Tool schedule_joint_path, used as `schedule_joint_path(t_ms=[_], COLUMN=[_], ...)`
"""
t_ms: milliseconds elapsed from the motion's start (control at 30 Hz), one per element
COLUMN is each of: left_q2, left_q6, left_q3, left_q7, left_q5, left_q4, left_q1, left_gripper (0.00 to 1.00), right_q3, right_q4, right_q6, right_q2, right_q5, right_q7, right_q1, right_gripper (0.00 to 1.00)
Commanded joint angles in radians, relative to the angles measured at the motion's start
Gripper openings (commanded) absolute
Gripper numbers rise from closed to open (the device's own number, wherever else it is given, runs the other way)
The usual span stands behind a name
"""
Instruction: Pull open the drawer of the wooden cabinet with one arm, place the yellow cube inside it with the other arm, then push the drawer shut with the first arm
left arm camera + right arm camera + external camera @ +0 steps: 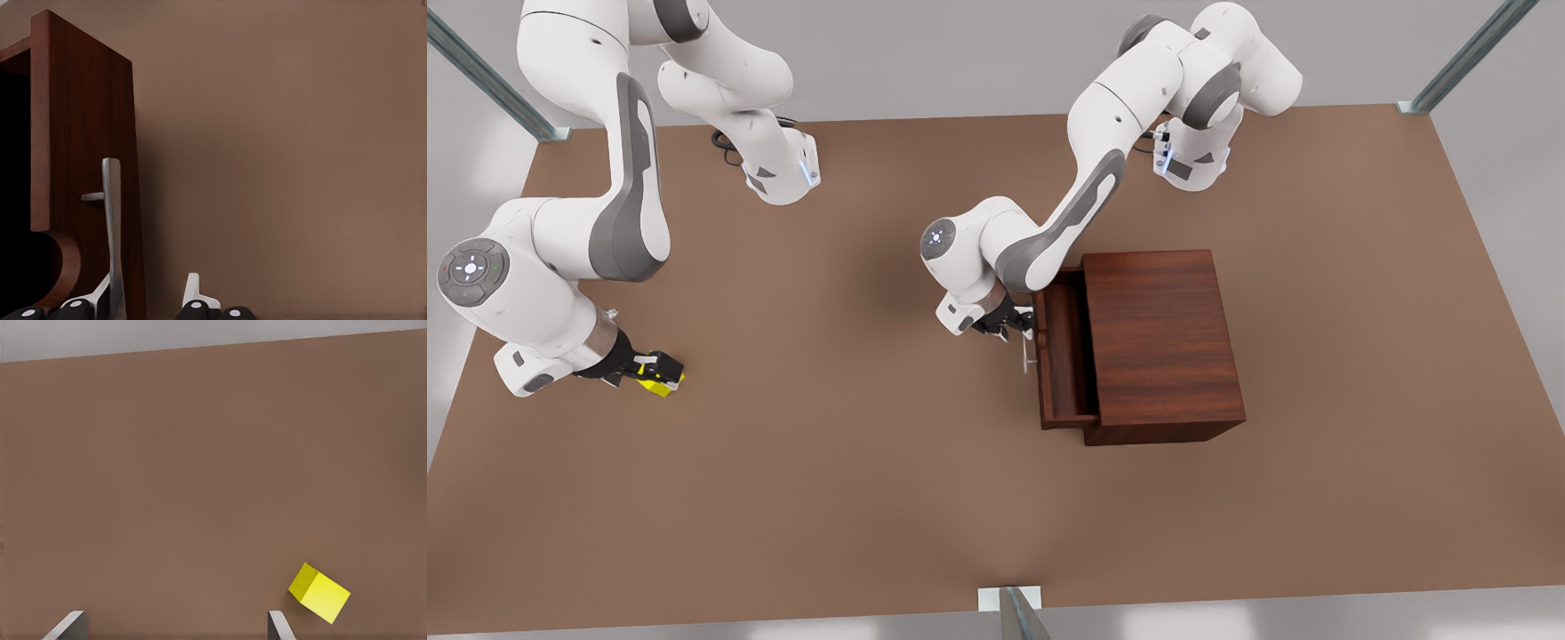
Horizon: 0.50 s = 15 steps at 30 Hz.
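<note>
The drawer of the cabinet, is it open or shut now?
Open: the drawer sticks out of the wooden cabinet, its inside visible, left pincer at its handle.

Bench [889, 498]: one broad, plain brown top under both my arms.
Wooden cabinet [1160, 342]: standing on the bench toward the front view's right.
Yellow cube [662, 382]: lying on the bench far over at the front view's left, well apart from the wooden cabinet.
</note>
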State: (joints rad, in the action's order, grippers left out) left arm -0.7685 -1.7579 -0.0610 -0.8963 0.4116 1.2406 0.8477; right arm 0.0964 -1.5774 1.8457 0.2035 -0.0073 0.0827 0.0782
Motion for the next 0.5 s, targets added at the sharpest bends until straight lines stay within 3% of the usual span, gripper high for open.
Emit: schedule_joint_path(t_ms=[0, 467], left_q2=[0.002, 0.002], left_q6=[0.000, -0.002], left_q3=[-0.013, -0.020], left_q7=[0.004, 0.004], left_q5=[-0.020, -0.020], left_q4=[0.005, -0.009], left_q1=[0.013, 0.013], left_gripper=[1.00, 1.00], right_q3=[0.000, 0.000], right_q4=[0.001, 0.002], right_q6=[0.000, 0.000], right_q2=[-0.001, -0.001], right_q5=[0.001, 0.001], right_q7=[-0.001, -0.001], right_q1=[0.000, -0.002], right_gripper=[1.00, 1.00])
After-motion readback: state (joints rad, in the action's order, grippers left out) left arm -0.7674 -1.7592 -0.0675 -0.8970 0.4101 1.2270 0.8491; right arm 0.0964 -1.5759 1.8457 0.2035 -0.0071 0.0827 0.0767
